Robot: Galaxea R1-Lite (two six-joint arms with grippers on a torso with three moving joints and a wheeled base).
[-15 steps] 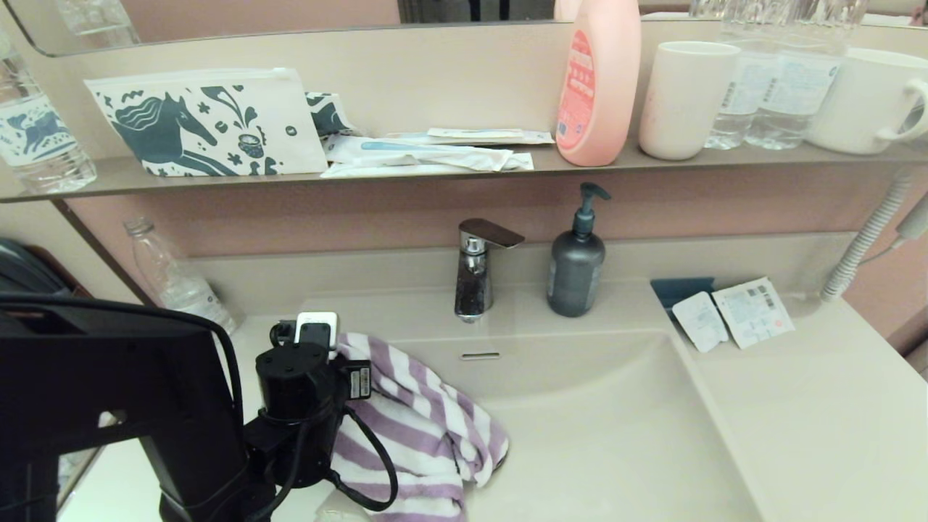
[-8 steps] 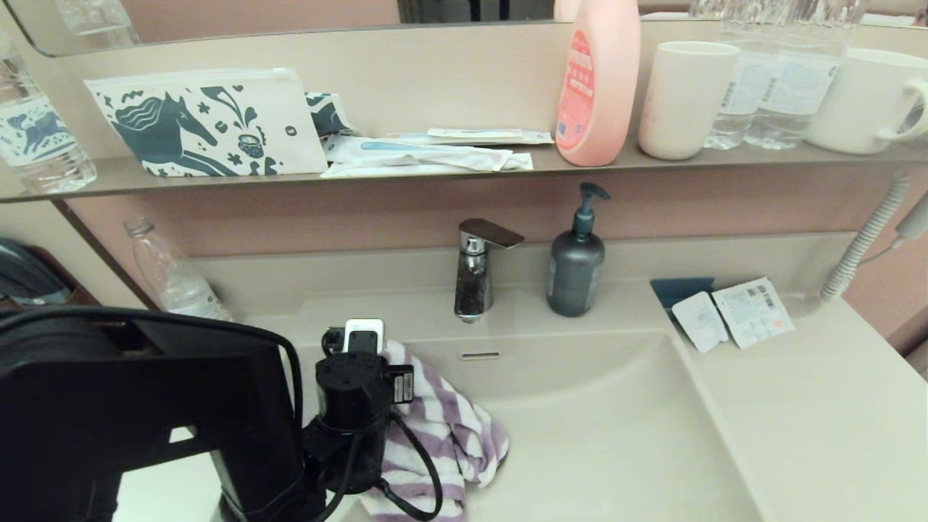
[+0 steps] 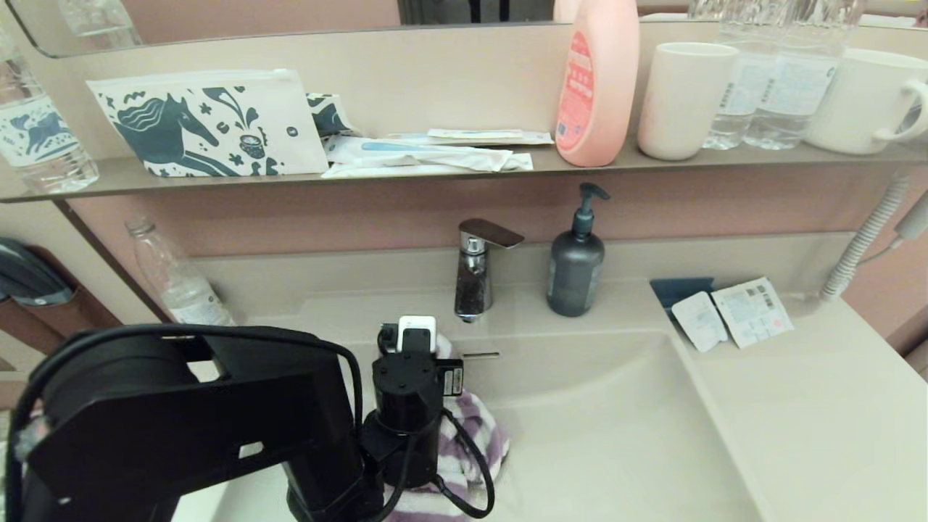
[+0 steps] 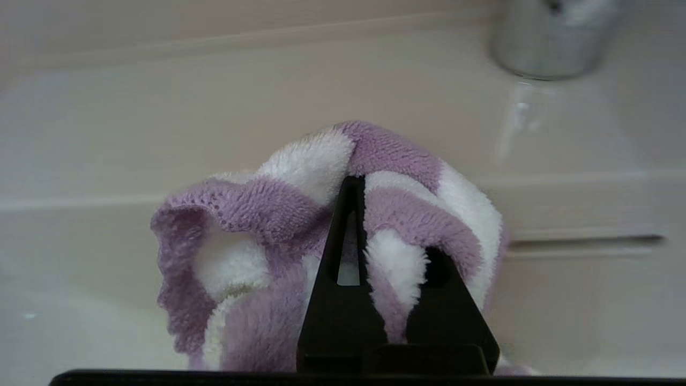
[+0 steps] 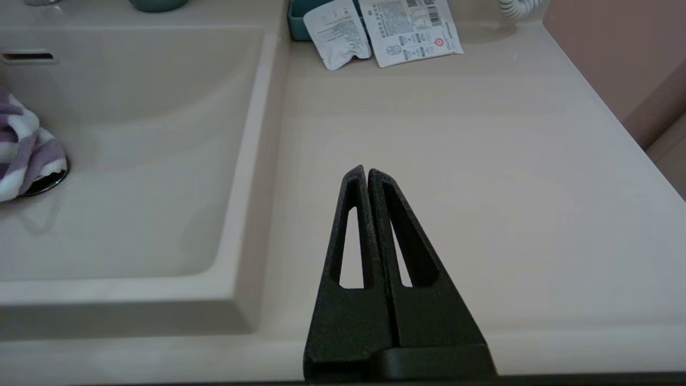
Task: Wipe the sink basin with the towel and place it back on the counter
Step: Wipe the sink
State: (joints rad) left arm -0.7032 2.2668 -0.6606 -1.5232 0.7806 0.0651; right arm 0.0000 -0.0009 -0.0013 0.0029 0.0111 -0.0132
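Left wrist view: the soft, light towel (image 4: pixel 321 225) is pinched at a bunched fold by the left gripper (image 4: pixel 356 187), so slack cloth is expected to trail; the right gripper (image 5: pixel 366 172) is pressed together.

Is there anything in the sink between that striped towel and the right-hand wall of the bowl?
Nothing: in the head view, bare sink basin stretches from the towel, held by the left gripper, to that wall.

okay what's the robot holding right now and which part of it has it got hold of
The left gripper is shut on a bunched fold of the lilac-and-white striped terry towel inside the sink basin. The right gripper holds nothing.
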